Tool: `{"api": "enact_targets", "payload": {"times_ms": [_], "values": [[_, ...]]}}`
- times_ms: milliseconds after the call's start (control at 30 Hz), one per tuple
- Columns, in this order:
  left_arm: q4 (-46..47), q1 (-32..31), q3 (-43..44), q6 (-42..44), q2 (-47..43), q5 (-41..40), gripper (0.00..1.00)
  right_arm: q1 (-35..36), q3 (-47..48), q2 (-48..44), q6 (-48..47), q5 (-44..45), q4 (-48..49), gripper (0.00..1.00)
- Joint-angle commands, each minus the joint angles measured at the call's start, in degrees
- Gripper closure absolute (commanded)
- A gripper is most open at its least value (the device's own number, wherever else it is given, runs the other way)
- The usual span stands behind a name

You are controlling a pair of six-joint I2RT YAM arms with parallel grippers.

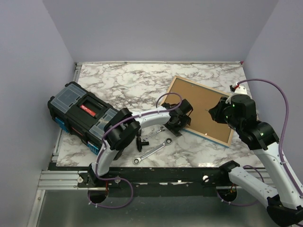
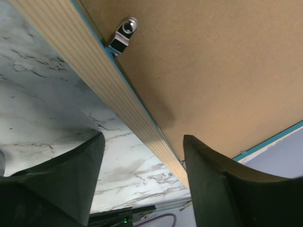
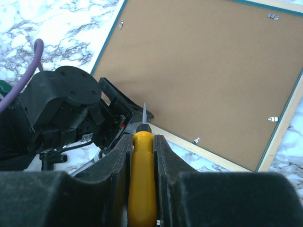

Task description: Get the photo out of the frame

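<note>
Right gripper (image 3: 142, 142) is pressed together on a yellow-handled screwdriver (image 3: 142, 184), its tip over the brown backing board (image 3: 199, 71); the frame (image 3: 288, 124) lies back-up and askew on the right of the marble table (image 1: 123, 85), so the photo is hidden; four metal tabs (image 3: 272, 119) show along its rim; left gripper (image 2: 142, 146) is spread astride the frame's near-left edge, well clear of the screwdriver tip; two ratchet wrenches (image 1: 152, 151) lie near the left arm; one black toolbox (image 1: 80, 116) sits far left, its red label unreadable.
</note>
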Motion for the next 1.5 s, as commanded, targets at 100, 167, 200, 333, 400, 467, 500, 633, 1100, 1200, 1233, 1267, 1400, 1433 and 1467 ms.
{"api": "enact_targets", "payload": {"times_ms": [100,167,200,333,400,467,500,633,1100,1200,1233,1267,1400,1433,1467], "values": [[-5.23,-0.57,4.83,-2.16,4.9,0.87,0.53,-0.06,1.56,-0.63,0.03,-0.82,-2.07,0.99],[-7.41,-0.63,6.75,-1.61,6.01,0.43,0.62,-0.06,1.57,-0.75,0.11,-0.64,-2.13,0.99],[-8.04,-0.62,7.36,-1.24,6.41,0.12,0.62,-0.06,1.65,-0.79,0.1,-0.61,-2.24,0.99],[-9.52,-0.48,8.53,0.27,6.99,-1.34,0.8,-0.09,1.77,-0.76,0.22,-0.5,-2.67,0.99],[-9.71,-0.48,9.28,2.65,6.9,-3.39,0.9,-0.12,1.83,-0.78,0.27,-0.47,-2.86,0.99],[-10.05,-0.5,11.1,7.34,7.05,-6.26,0.94,-0.08,1.92,-0.67,0.37,-0.39,-3.02,0.99],[-9.71,-0.48,11.98,10.03,7.22,-7.29,0.98,-0.09,1.92,-0.61,0.36,-0.34,-3.09,0.99],[-5.92,-0.46,15.76,23.91,7.72,-9.87,1.0,-0.06,1.99,-0.5,0.46,-0.1,-3.14,0.99],[4.83,5.19,21.63,60.37,11.12,6.17,1.0,-0.06,0.55,2.24,1.7,-1.13,-3.04,0.99],[4.13,6.72,23.42,61.94,12.08,8.93,1.0,-0.08,-0.63,3.29,2.43,-2.02,-2.41,0.99],[3.85,7.1,23.79,61.45,12.38,9.98,1.0,-0.06,-1.09,3.87,2.61,-2.41,-2.08,0.99],[3.98,7.46,23.64,60.7,12.35,10.74,1.0,-0.1,-1.77,4.27,2.73,-2.72,-1.6,0.99],[5.07,8.72,23.15,57.89,12.43,14.07,1.0,-0.12,-2.98,6.99,3.06,-3.57,-1.0,0.99],[5.27,9.14,23.07,57.03,12.52,15.02,1.0,-0.07,-3.0,7.57,3.08,-3.51,-1.07,0.99],[5.67,9.53,23.0,56.52,12.59,16.01,1.0,-0.06,-3.04,8.06,3.08,-3.32,-1.08,0.99]]}}
